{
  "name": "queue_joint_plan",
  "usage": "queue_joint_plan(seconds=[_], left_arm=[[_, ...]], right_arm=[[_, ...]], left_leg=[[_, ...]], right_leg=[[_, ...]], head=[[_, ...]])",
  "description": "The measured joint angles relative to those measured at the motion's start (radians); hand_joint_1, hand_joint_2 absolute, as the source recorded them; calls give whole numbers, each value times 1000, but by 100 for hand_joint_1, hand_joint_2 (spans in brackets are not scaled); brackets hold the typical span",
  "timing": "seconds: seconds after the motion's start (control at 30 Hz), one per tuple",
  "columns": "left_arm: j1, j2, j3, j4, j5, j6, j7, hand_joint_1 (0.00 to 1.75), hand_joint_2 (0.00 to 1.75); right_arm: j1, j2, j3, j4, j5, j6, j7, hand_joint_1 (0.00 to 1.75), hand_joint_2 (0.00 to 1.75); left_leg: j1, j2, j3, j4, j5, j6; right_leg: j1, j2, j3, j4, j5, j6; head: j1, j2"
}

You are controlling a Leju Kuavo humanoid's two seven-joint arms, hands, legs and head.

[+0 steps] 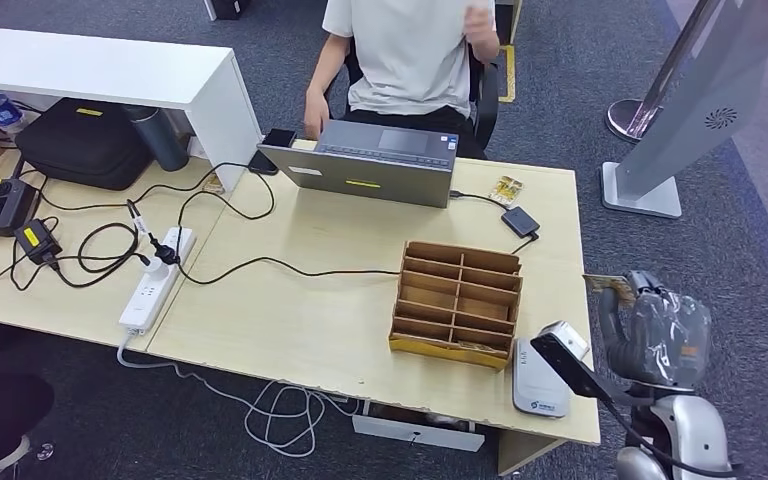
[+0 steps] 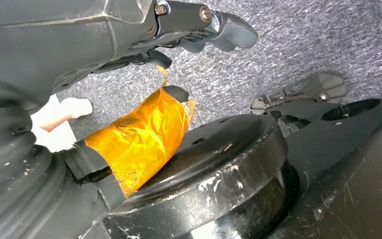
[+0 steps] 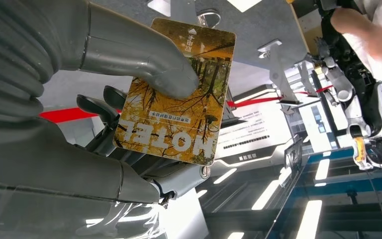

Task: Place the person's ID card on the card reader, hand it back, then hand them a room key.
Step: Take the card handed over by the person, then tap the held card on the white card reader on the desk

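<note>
Now I am pinching the glossy orange-and-yellow ID card [image 3: 176,94] in my right hand [image 1: 660,335], thumb pressed on its printed face and the darker fingers [image 3: 97,104] backing it from behind. In the head view I am holding that hand raised off the right end of the pale wooden desk [image 1: 290,320], the card's edge sticking out toward the far side. My left hand [image 2: 179,35] is hanging low over grey carpet, its fingers curled inward around nothing I can make out.

Just beside my right hand, the white flat card reader [image 1: 538,380] is sitting at the desk's near corner, next to the brown cardboard compartment organizer [image 1: 457,300]. Across the desk, the person in the white T-shirt [image 1: 410,50] is sitting behind a grey laptop [image 1: 370,165], one hand lifted.

I judge placing the card on the reader to be the step in hand. Doing it well means bringing the card over the reader and holding my pinch until it is lying flat on it.
</note>
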Motion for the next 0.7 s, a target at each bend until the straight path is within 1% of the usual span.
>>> queue_joint_plan(seconds=[0.13,0.37,0.7], left_arm=[[-1,0,0,0,1,0,14,0,175],[-1,0,0,0,3,0,28,0,175],[-2,0,0,0,4,0,46,0,175]], right_arm=[[34,7,-5,15,3,-3,-20,175,175],[73,48,2,83,20,-11,-45,175,175],[99,87,30,167,21,-13,-49,175,175]], left_leg=[[0,0,0,0,0,0],[0,0,0,0,0,0],[0,0,0,0,0,0]], right_leg=[[0,0,0,0,0,0],[0,0,0,0,0,0],[0,0,0,0,0,0]], head=[[0,0],[0,0],[0,0]])
